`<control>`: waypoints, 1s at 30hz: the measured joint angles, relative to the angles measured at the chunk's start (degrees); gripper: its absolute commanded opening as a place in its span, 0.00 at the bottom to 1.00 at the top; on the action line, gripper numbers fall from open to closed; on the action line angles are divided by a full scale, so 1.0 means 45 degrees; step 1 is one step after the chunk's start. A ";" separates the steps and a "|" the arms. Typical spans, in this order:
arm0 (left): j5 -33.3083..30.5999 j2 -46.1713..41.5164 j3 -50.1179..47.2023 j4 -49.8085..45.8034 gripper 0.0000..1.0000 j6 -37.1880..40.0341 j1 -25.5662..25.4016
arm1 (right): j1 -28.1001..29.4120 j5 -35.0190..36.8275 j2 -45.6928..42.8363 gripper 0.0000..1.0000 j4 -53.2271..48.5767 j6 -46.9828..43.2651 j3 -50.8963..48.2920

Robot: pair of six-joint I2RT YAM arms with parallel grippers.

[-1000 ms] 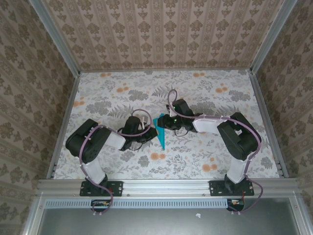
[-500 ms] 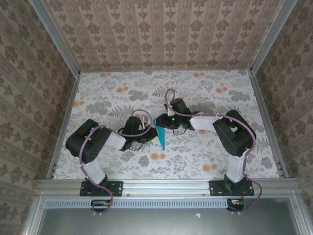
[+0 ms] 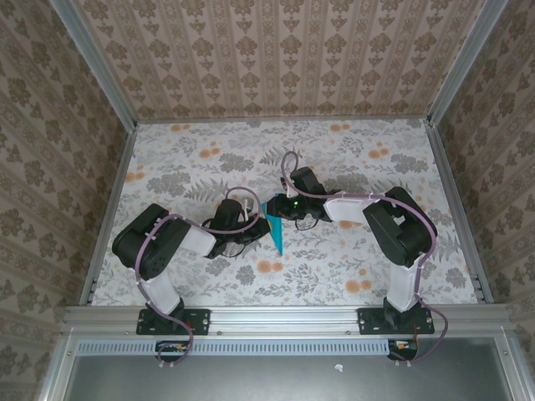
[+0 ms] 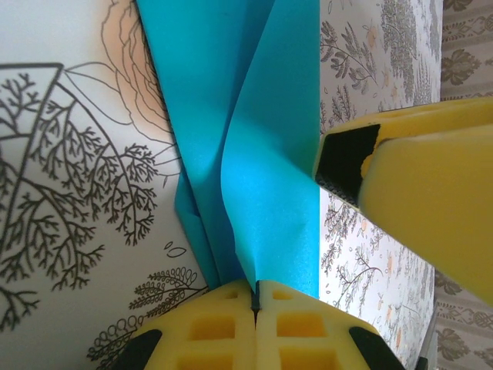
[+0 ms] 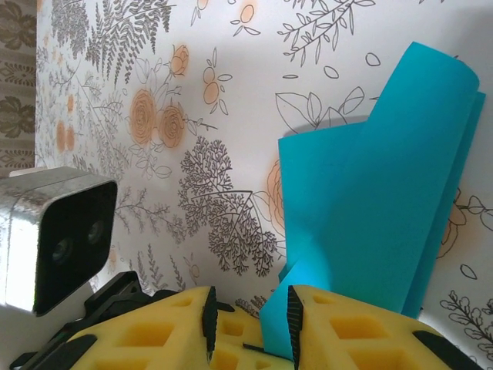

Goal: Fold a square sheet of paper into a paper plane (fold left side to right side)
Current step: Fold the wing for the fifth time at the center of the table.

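So the sheet of paper [image 3: 275, 232] sits about mid-table [image 3: 351, 159], right between the two wrists, a bit nearer the arms than the far wall. From the top camera it looks like a skinny bright cyan wedge, wide at the far end where the grippers meet it and tapering to a point aimed back toward the arm bases. Up close it's plain, unmarked and super saturated blue, and it's definitely not lying flat. On the left wrist camera you can see a couple of layers stacked up, with one flap bowing up off the table in a soft curve instead of a sharp crease. The left gripper [image 4: 255, 289] has its yellow pads pressed tight together, pinching the paper's edge where those layers come together. On the right wrist camera one side of the sheet curls over into a loose roll. The right gripper [image 5: 248, 312] has its jaws partly spread, and a corner of the paper pokes into the gap, lying against one pad without being squeezed.
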 measured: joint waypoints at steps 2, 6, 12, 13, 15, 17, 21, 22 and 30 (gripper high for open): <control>-0.0005 0.0000 0.0000 0.0000 0.00 -0.0005 0.0000 | 0.0000 0.0034 0.0058 0.32 -0.0010 -0.0029 0.0019; -0.0029 -0.0005 0.0000 0.0000 0.00 -0.0005 -0.0010 | 0.0000 0.0102 0.0170 0.32 -0.0097 -0.0034 0.0136; -0.0053 -0.0024 0.0000 -0.0024 0.00 -0.0005 -0.0010 | -0.0005 0.0194 0.0457 0.32 -0.0126 -0.0034 0.0296; -0.0058 -0.0024 0.0000 -0.0029 0.00 0.0000 -0.0010 | -0.0005 0.0209 0.0515 0.32 -0.0155 -0.0029 0.0325; -0.0063 -0.0024 0.0000 -0.0039 0.00 -0.0005 -0.0019 | -0.0005 0.0238 0.0593 0.31 -0.0185 -0.0029 0.0350; -0.0102 -0.0024 0.0000 -0.0039 0.00 -0.0005 -0.0034 | -0.0005 0.0272 0.0646 0.31 -0.0194 -0.0029 0.0350; -0.0107 -0.0024 0.0000 -0.0039 0.00 -0.0005 -0.0034 | -0.0005 0.0277 0.0748 0.31 -0.0189 -0.0029 0.0355; -0.0112 -0.0029 0.0000 -0.0044 0.00 0.0000 -0.0039 | -0.0005 0.0272 0.0777 0.31 -0.0189 -0.0029 0.0355; -0.0233 -0.0049 0.0000 -0.0058 0.00 -0.0005 -0.0092 | -0.0010 0.0267 0.0967 0.31 -0.0248 -0.0024 0.0476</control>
